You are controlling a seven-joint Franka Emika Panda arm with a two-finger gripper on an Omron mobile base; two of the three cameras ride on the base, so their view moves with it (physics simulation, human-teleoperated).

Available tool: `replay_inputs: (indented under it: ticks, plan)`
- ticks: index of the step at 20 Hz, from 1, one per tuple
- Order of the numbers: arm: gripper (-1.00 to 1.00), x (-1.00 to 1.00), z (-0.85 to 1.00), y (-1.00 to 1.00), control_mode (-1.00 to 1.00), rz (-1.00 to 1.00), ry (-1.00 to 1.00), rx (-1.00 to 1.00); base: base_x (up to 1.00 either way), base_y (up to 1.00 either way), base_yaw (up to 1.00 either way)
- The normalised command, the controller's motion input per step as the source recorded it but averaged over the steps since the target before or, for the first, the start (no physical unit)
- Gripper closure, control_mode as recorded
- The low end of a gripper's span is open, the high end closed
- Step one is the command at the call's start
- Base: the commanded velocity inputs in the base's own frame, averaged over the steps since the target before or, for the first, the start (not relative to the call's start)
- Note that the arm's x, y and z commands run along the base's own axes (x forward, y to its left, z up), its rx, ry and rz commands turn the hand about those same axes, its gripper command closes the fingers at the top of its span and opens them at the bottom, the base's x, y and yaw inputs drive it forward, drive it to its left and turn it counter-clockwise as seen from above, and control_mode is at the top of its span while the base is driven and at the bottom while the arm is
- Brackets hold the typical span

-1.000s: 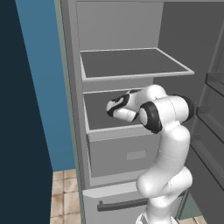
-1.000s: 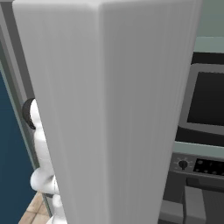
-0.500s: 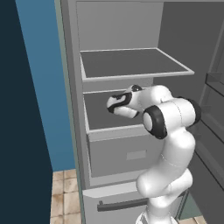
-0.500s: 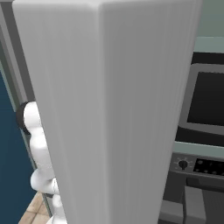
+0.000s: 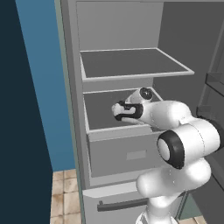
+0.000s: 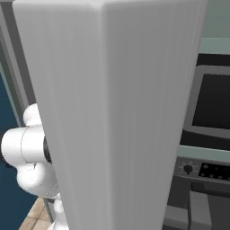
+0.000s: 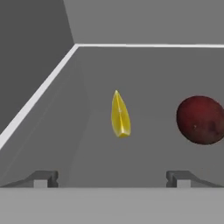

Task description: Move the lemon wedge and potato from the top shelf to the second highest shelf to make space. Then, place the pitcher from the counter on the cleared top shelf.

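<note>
In the hand view, the yellow lemon wedge (image 7: 120, 114) rests on the dark grey second highest shelf (image 7: 87, 92). The dark red potato (image 7: 201, 120) lies to its right. My gripper (image 7: 113, 179) is open; both fingertips (image 7: 46, 178) sit short of the wedge and touch nothing. In the left base view, the gripper (image 5: 117, 111) reaches in over the second highest shelf (image 5: 118, 131), just under the top shelf (image 5: 135, 75), whose dark panel shows nothing on it. The hand hides both foods in that view. The pitcher and the counter are out of view.
The fridge's white door (image 6: 112, 112) stands close in front of the right base camera. A grey drawer (image 5: 127, 153) sits below the second highest shelf. The fridge's left inner wall (image 7: 30, 52) runs well to the left of the wedge. A dark oven front (image 6: 211, 108) is at the right.
The jaws have opened wide. The arm's elbow has swung nearer the left base camera while the hand stays over the second highest shelf.
</note>
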Motion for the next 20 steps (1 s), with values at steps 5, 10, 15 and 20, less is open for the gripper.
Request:
replay_inputs:
  ticks: [5,10,15,20]
  plan:
    - [-1.0,-0.74,0.78,-0.17,-1.0,0.0,0.01,0.0,0.0,0.0,0.0]
    - [-1.0,-0.89,0.89,-0.25,-1.0,0.0,0.02,0.0,0.0,0.0,0.0]
    - [-1.0,-1.0,0.55,-0.31,-1.0,0.0,-0.05,0.0,0.0,0.0,0.0]
    - [-1.0,-0.94,0.52,-0.04,-1.0,0.0,0.0,-0.01,0.0,0.0,0.0]
